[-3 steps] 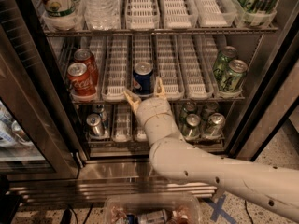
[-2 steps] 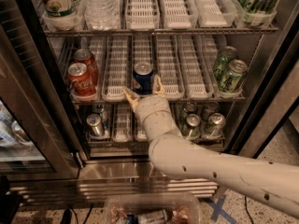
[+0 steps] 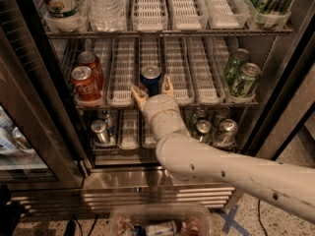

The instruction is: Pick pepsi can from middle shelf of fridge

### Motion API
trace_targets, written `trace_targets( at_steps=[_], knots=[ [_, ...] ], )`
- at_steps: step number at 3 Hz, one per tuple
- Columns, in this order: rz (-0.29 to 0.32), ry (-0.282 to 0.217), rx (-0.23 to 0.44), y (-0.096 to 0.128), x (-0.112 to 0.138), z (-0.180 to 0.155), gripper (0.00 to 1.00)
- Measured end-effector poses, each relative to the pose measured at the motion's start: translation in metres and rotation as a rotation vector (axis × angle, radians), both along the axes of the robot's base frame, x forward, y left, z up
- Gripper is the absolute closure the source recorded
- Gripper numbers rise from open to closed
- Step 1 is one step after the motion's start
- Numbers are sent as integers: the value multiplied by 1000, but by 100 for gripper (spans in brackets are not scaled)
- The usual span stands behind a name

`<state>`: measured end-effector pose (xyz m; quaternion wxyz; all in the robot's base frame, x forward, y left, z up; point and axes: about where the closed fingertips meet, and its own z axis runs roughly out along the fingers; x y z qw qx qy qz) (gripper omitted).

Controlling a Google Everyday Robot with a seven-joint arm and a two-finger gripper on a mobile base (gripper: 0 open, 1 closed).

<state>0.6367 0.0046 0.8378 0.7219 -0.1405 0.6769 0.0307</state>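
Gripper (image 3: 151,88) is barely creeping forward since a second ago; fingers are staying spread, pepsi can (image 3: 150,74) sitting just ahead between them. Looks ready for closing.

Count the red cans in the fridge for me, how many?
2. One red can stands front-left on the middle shelf, the other right behind it. More may hide further back. The gripper, open, straddles the pepsi can.

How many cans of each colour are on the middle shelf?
Red cans: 2
Blue pepsi can: 1
Green cans: 2
Total: 5
The gripper is open, fingers flanking the pepsi can.
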Motion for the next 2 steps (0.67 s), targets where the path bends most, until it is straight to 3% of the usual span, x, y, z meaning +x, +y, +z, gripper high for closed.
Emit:
trace_targets(
  at_steps=[2],
  knots=[
    [-16, 12, 24, -5, 5, 0, 72]
  ],
)
